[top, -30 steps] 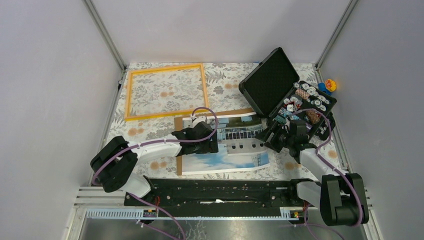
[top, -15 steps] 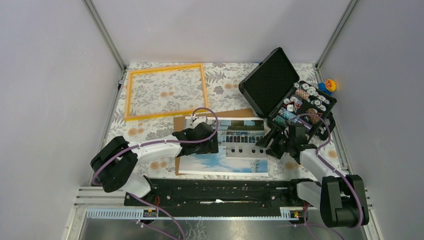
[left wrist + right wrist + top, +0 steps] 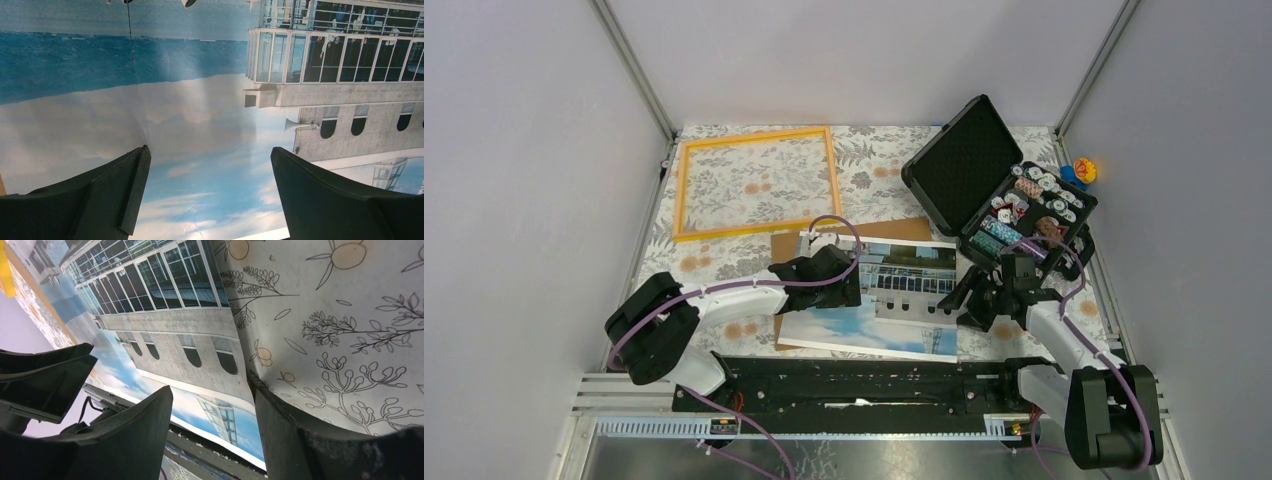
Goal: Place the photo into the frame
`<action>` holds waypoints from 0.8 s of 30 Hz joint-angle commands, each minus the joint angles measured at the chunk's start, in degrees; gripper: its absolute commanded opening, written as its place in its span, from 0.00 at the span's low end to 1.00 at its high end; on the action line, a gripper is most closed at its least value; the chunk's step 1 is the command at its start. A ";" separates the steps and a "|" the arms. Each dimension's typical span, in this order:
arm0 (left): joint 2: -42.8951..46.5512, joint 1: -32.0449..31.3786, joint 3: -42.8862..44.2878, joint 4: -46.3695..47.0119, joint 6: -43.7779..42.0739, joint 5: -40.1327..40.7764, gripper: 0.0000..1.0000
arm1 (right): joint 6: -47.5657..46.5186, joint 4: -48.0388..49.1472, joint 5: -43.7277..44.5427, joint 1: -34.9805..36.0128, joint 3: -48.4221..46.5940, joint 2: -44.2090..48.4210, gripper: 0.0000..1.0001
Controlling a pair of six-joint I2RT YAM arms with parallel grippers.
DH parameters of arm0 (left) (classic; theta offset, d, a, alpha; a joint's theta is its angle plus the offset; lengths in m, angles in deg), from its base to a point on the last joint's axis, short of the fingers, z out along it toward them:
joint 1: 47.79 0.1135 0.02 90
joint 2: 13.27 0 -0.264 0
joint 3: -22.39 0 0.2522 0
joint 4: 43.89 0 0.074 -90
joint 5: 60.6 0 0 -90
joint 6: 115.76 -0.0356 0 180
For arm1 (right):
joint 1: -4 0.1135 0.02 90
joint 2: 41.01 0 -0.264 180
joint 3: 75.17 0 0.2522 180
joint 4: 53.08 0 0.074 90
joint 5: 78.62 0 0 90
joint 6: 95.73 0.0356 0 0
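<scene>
The photo (image 3: 904,300), a white building under blue sky, lies slantwise on the flowered cloth, partly over a brown backing board (image 3: 904,228). The thin orange frame (image 3: 756,183) lies flat at the back left, nothing inside it but cloth. My left gripper (image 3: 852,288) is low over the photo's left half; in the left wrist view it (image 3: 207,150) is open wide with printed sky (image 3: 200,100) between the fingers. My right gripper (image 3: 972,300) is at the photo's right edge. In the right wrist view it (image 3: 212,390) is open and straddles the photo's (image 3: 165,330) edge, which curls up off the cloth.
An open black case (image 3: 954,165) with small colourful items stands at the back right, close behind the right arm. A small toy (image 3: 1084,170) sits by the right wall. The black base rail (image 3: 854,385) runs along the near edge, just below the photo.
The photo has turned clockwise, its near right corner sliding toward the rail. My right gripper moved nearer along the photo's right edge and its jaws narrowed a little. The left gripper stayed put.
</scene>
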 commanded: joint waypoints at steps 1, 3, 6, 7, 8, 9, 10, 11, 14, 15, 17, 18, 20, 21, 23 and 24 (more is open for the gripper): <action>-0.63 -0.38 -1.23 -0.36 0.59 0.88 0.99 | -0.88 -0.98 -4.73 0.30 1.06 2.03 0.67; -0.62 -0.48 -1.12 -0.43 0.45 1.13 0.99 | -1.11 -1.88 -4.88 0.23 0.22 3.74 0.65; -0.63 -0.61 -1.12 -0.34 0.52 1.14 0.99 | -1.18 -3.45 -5.88 0.32 -1.78 7.15 0.65; -0.77 -0.65 -1.08 -0.33 0.53 1.24 0.99 | -1.28 -3.02 -6.96 0.27 -2.13 8.42 0.65; -0.80 -0.67 -1.09 -0.33 0.51 1.25 0.99 | -1.08 -2.16 -8.15 0.28 -2.17 9.55 0.65; -0.81 -0.70 -1.10 -0.32 0.52 1.36 0.99 | -0.96 -0.86 -9.31 0.27 -1.91 10.71 0.65; -0.76 -0.70 -1.10 -0.33 0.57 1.43 0.99 | -0.40 1.03 -10.52 0.27 -1.24 11.70 0.65; -0.73 -0.80 -1.10 -0.33 0.61 1.45 0.99 | 0.31 2.98 -11.41 0.31 -0.38 12.34 0.65; -0.54 -1.00 -1.15 -0.35 0.57 1.38 0.99 | 2.38 6.66 -12.26 0.33 1.69 12.31 0.64; -0.46 -1.09 -1.23 -0.34 0.54 1.36 0.99 | 2.60 7.16 -12.08 0.31 2.24 11.71 0.64; -0.21 -1.14 -1.36 -0.41 0.39 1.34 0.99 | 2.63 7.30 -11.09 0.29 2.85 10.04 0.64; -0.12 -1.27 -1.32 -0.39 0.36 1.33 0.99 | 3.01 7.30 -10.57 0.24 3.15 9.01 0.63; -0.10 -1.28 -1.20 -0.40 0.23 1.36 0.99 | 3.23 7.77 -10.44 0.32 4.06 6.56 0.61; -0.14 -1.34 -1.19 -0.34 0.16 1.41 0.99 | 3.22 8.54 -10.64 0.25 4.73 6.18 0.61; -0.08 -1.43 -1.10 -0.36 0.03 1.74 0.99 | 3.08 9.99 -10.50 0.30 5.63 5.11 0.57; 0.07 -1.47 -1.04 -0.41 0.04 1.86 0.99 | 2.88 10.63 -10.36 0.25 5.82 4.78 0.55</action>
